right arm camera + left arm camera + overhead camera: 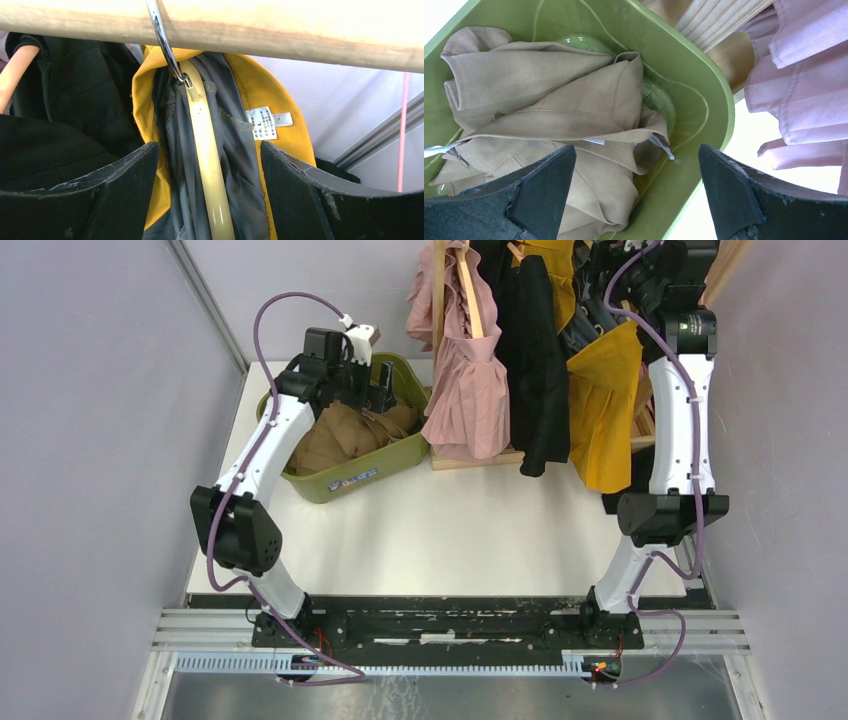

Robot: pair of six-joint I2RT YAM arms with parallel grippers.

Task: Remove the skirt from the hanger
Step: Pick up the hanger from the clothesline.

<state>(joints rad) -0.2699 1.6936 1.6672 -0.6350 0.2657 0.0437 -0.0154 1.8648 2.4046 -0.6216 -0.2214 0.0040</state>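
White arms carry black joints, purple cables, seemingly chipped fingers.

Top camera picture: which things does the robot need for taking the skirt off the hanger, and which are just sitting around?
For the job: yellow skirt, its hanger, right gripper, wooden rail holding the hanger.

Just sitting around: pink garment, black garment, green bin, tan clothes in it, left gripper.

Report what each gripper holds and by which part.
Nothing held. Left gripper hangs open over the tan garment in the green bin; right gripper, open, straddles the hanger of the yellow skirt.
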